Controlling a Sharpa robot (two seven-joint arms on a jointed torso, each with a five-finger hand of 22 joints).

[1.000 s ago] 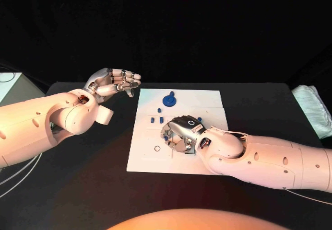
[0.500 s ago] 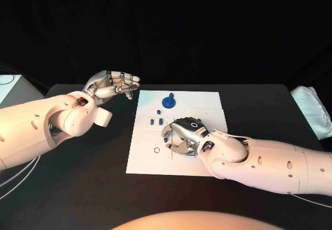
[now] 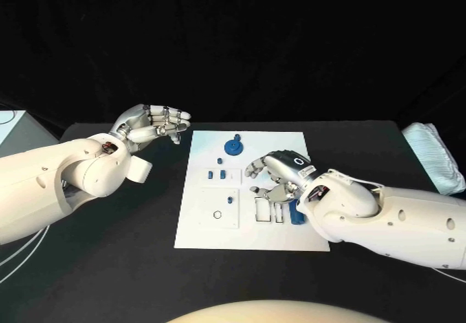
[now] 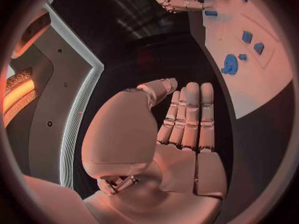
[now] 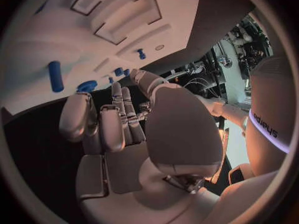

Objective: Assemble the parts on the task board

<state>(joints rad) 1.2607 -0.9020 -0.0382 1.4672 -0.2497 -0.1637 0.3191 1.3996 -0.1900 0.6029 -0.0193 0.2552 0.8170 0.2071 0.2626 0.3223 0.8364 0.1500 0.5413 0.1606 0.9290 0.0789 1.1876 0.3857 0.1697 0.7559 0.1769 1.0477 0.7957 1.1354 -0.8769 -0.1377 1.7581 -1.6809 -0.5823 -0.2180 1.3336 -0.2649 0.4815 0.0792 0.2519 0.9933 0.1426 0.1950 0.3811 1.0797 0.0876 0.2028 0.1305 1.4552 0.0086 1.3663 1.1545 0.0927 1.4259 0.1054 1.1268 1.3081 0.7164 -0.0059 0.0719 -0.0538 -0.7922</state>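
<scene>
Head view: white task board [image 3: 291, 145] carries small blue parts [image 3: 235, 143].

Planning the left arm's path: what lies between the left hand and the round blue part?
In the head view, only bare black table and the white task board's edge separate the left hand from the round blue part.

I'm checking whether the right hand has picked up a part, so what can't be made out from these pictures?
- Head view: the right hand hides the task board beneath it; its fingers hold no part.
- Right wrist view: nothing shows between the fingers, but not all their tips can be made out.
- Small blue parts: too small to tell fine detail.
</scene>
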